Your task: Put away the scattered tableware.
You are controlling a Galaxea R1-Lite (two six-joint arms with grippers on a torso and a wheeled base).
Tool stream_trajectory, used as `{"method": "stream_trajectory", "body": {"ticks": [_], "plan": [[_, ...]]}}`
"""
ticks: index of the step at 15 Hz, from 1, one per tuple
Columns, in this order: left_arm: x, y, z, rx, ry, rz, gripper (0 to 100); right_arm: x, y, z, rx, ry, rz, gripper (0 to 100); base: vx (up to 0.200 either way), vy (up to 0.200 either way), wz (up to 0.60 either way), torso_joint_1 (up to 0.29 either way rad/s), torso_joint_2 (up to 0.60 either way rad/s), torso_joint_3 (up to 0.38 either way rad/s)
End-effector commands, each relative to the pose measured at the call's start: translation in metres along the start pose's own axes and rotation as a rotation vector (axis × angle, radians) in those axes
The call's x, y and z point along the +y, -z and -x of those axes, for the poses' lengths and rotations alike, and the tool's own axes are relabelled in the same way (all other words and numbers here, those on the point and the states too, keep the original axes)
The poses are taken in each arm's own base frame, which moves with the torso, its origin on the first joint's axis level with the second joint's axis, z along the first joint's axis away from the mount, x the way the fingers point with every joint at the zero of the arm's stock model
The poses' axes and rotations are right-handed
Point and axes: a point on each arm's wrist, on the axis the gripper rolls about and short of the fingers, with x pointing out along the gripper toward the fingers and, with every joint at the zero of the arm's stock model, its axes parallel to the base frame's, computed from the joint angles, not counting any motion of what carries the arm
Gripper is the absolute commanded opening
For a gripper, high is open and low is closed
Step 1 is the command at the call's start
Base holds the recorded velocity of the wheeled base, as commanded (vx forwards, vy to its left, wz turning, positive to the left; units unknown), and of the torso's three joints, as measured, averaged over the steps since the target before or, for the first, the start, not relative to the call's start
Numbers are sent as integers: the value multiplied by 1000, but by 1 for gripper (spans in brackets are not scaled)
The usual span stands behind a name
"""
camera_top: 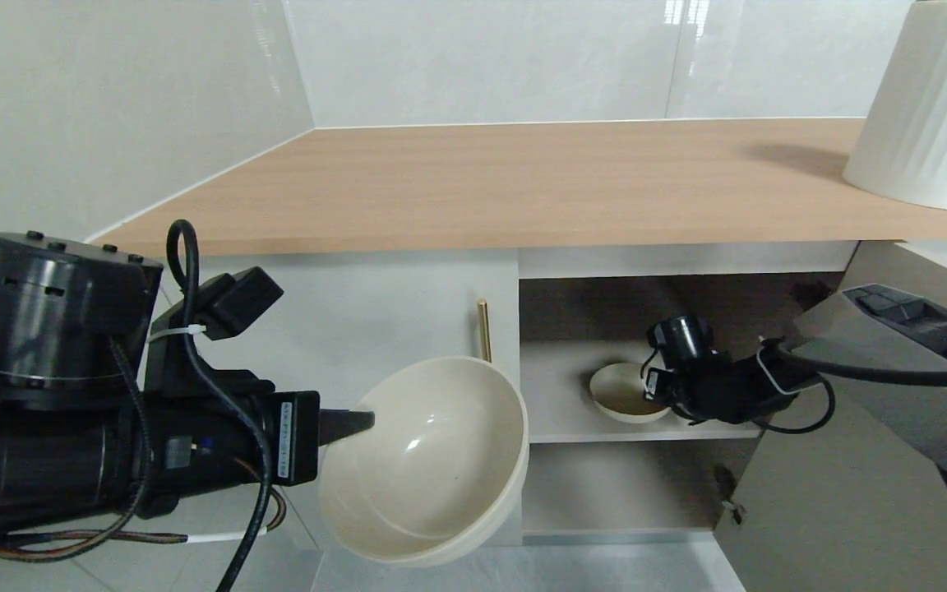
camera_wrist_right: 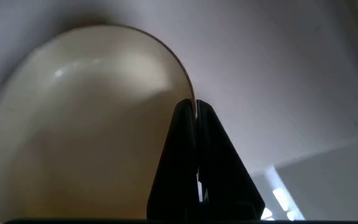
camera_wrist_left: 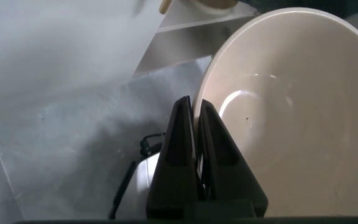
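While my left jaws are pinched shut on the rim of the large bowl [camera_top: 432, 460], that bowl hangs in the air in front of the closed cabinet door [camera_top: 375, 312], tipped so its hollow faces outward. It is below the wooden surface [camera_top: 523, 181] and just beside the open compartment, not inside it. In the left wrist view the two jaws sit almost together with only the rim of the large bowl [camera_wrist_left: 303, 112] between them.

My right jaws are inside the open compartment, closed the same way on the rim of the small bowl [camera_top: 617, 393]. The right wrist view shows that rim [camera_wrist_right: 191, 93] running straight into the narrow slit between them. The small bowl is at the shelf [camera_top: 556, 411], tilted, and I cannot tell whether its base rests on the board or hovers just over it.

I judge the job about midway. One bowl has reached its place but is not yet released, and the other has yet to go through the opening. A white ribbed vessel [camera_top: 934, 107] stands on the surface well apart from both, and the right-hand door [camera_top: 852, 493] is swung open.
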Motion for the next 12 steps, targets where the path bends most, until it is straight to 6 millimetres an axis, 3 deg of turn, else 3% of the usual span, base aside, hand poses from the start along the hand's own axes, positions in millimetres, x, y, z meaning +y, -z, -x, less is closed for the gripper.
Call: {"method": "stream_trajectory", "body": {"ticks": [1,7,8,12], "plan": [[0,1,-3,9,-2,1,0,1,10,-19,10,24,6,0,0,0,0,0,0,0],[0,0,-3,8,-3,1,0,2,6,-18,-4,23,-5,0,0,0,0,0,0,0],[0,0,-3,8,-3,1,0,1,6,-18,-4,24,-8,100,0,0,0,0,0,0],[1,1,-3,10,-6,0,0,0,-4,2,-13,6,-34,100,0,0,0,0,0,0]]}}
